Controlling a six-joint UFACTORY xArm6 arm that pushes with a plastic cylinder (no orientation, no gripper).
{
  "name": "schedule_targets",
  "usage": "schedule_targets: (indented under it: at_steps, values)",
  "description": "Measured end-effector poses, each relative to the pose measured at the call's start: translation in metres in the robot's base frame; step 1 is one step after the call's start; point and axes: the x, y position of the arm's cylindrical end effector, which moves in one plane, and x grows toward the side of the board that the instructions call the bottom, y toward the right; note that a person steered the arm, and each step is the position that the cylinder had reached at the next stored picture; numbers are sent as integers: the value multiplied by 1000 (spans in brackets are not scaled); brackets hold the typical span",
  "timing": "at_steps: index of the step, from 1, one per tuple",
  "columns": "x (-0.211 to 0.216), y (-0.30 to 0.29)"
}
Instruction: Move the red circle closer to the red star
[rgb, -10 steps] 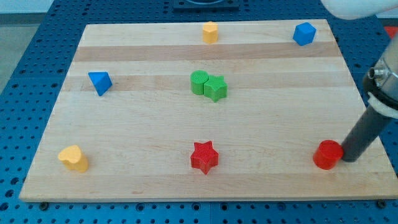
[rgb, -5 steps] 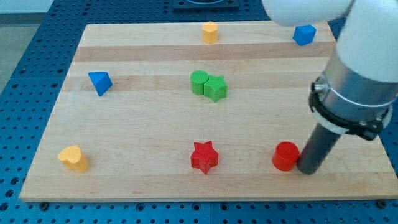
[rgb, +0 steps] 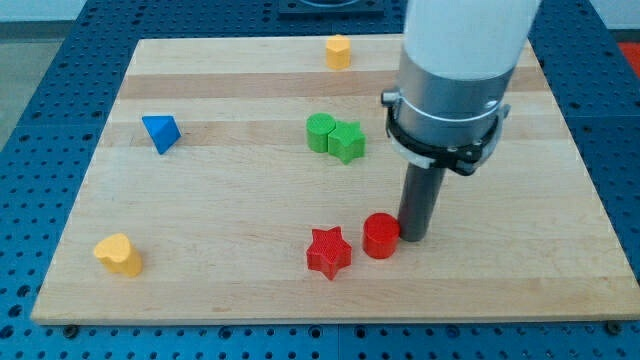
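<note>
Pushing from the view's right, my tip sits against the right side of the red circle. This rig carries no jaws, only the dark rod, so no spread or pinch can be told. The circle is a short, plain red cylinder with a flat round top, standing upright on the wooden surface. It lies just left of my tip and just beside the red star, which is a little farther left and slightly lower in the view; whether the two touch I cannot tell. The star is the same red, with ridged sides.

Up and to the left of my tip, the green circle and a second green block stand touching. Far left of my tip are the blue triangle, higher up, and a yellow heart, near the bottom edge. Another yellow block stands at the top edge.
</note>
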Motion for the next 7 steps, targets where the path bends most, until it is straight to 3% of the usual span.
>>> schedule_targets:
  at_steps: [4, 6, 7]
  values:
    - [9, -15]
    - [-40, -15]
    - [-45, -60]
